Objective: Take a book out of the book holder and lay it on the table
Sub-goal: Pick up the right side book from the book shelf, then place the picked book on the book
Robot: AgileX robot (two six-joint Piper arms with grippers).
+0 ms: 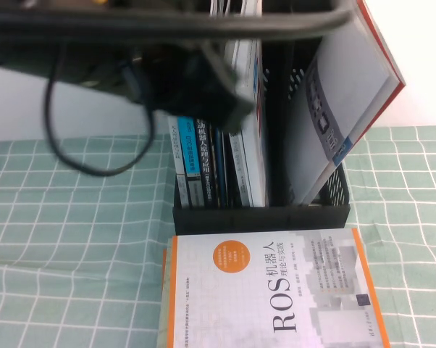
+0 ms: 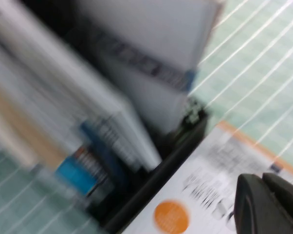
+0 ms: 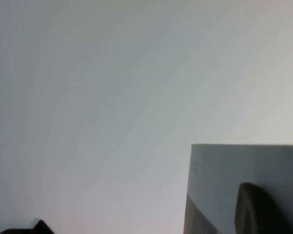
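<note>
Cloth-covered table (image 1: 73, 239) in the foreground carried the white, orange-edged ROS book (image 1: 265, 290) lying flat, touching the front of the black book holder (image 1: 258, 217); the book, a thin booklet, was already up in the right gripper, while a grey-covered book (image 1: 348, 101) leaned tilted out of the right slot. The left gripper (image 2: 268, 204) hung above the rack on the left arm (image 1: 131, 29), and it gripped nothing. Laying the thin booklet on bare cloth beside the rack looked the sound course. The right gripper (image 3: 261, 209), clenched on the booklet, faced the pale wall, out of the high view
</note>
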